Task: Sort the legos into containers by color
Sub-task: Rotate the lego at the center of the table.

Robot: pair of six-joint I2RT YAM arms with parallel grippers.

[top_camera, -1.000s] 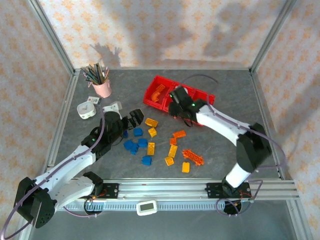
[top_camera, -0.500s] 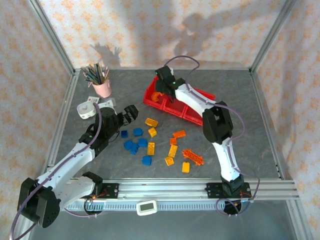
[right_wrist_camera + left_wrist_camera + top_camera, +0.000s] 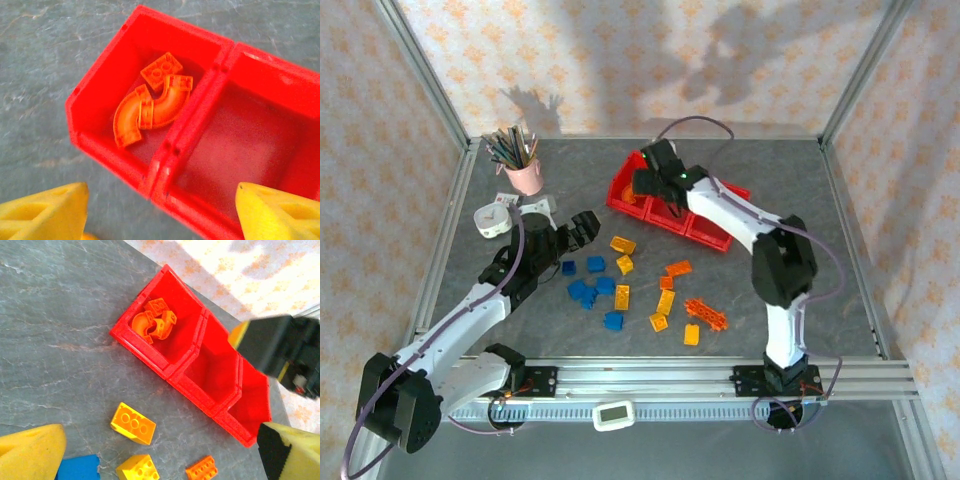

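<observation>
Your right gripper (image 3: pixel 160 212) hangs over the left-end bin of the containers (image 3: pixel 95 140). Its yellow fingers (image 3: pixel 45 210) are spread wide with nothing between them. Beneath it in that bin lie three deep orange legos (image 3: pixel 150 107): two curved pieces and one flat brick.

Your left gripper (image 3: pixel 586 226) is raised, left of the middle of the table (image 3: pixel 770 160). Its jaws are even wider apart and hold nothing. The three joined red bins stand in one slanted row toward the table's far edge.

Nearer the front edge, six blue bricks (image 3: pixel 596 287) cluster on the left. Nine yellow-orange and orange bricks (image 3: pixel 666 300) spread to their right, one of them a ladder-like piece (image 3: pixel 706 314).

One pink pencil cup (image 3: pixel 526 177) stands by the far left corner.
</observation>
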